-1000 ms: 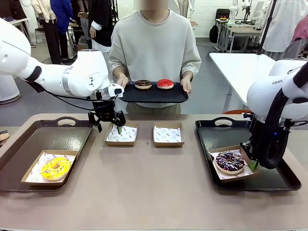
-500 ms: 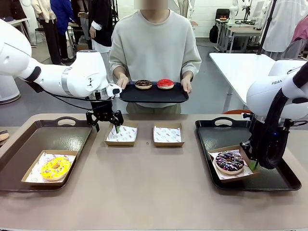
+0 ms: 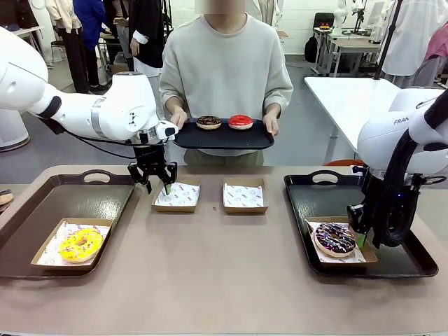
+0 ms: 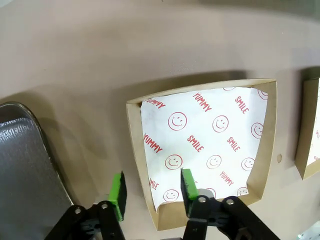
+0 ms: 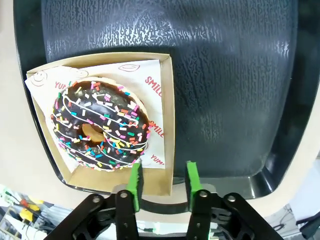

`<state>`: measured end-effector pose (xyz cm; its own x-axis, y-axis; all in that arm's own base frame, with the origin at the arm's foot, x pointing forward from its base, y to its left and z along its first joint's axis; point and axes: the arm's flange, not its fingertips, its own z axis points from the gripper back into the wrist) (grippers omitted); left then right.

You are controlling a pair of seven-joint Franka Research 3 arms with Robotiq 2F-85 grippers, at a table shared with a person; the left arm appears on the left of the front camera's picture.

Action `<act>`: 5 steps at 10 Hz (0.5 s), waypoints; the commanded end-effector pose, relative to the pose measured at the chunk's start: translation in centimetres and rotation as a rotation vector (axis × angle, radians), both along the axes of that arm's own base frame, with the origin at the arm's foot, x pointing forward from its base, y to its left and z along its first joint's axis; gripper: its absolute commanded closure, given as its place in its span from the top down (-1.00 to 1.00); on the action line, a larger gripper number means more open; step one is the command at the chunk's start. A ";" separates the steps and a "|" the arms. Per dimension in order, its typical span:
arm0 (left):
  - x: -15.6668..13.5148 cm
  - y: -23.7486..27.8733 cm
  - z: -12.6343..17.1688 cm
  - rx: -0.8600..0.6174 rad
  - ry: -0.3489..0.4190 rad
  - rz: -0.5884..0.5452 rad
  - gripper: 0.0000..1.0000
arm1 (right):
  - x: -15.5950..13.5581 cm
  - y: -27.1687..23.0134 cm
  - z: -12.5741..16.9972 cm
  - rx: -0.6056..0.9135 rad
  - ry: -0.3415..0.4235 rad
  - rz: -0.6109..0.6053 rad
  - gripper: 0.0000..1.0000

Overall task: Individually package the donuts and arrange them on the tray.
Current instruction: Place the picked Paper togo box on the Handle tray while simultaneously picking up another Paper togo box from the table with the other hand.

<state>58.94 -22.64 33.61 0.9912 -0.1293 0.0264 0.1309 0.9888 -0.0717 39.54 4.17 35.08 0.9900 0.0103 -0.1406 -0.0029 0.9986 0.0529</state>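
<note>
Boxed, trayed: yellow donut [image 3: 80, 244], sprinkled donut [image 5: 100, 125]. Being carried unboxed by person: chocolate donut [image 3: 208, 122], red donut [image 3: 240, 121]. Jaws of left gripper [image 4: 151, 187] closing astride empty box [image 4: 134, 145] wall. Jaws of right gripper [image 5: 163, 179] parted astride donut box [image 5: 168, 115] wall, sprinkled donut just beyond.

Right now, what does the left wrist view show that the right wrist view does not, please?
Left wrist view: an empty box on the table, beside a second box and a corner of the left tray. Right wrist view: a sprinkled donut in a filled box on the right tray. Both: a paper-lined box, a tray, and a gripper astride one box wall, the left gripper and the right gripper.
</note>
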 end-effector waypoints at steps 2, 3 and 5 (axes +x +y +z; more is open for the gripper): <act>0.8 -0.4 -0.3 0.025 0.015 0.029 -1.00 | 0.0 0.3 -0.3 0.015 0.013 -0.006 1.00; 1.0 -0.3 -0.4 0.026 0.021 0.028 -1.00 | 0.1 0.1 -0.3 0.020 0.012 -0.007 1.00; 1.1 -0.2 -0.4 0.029 0.025 0.035 -1.00 | 0.2 0.1 -0.2 0.031 0.015 -0.005 1.00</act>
<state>59.44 -22.43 32.77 0.9923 -0.1231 0.0093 0.1235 0.9899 -0.0695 39.52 4.09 34.99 0.9892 0.0083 -0.1461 -0.0001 0.9984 0.0561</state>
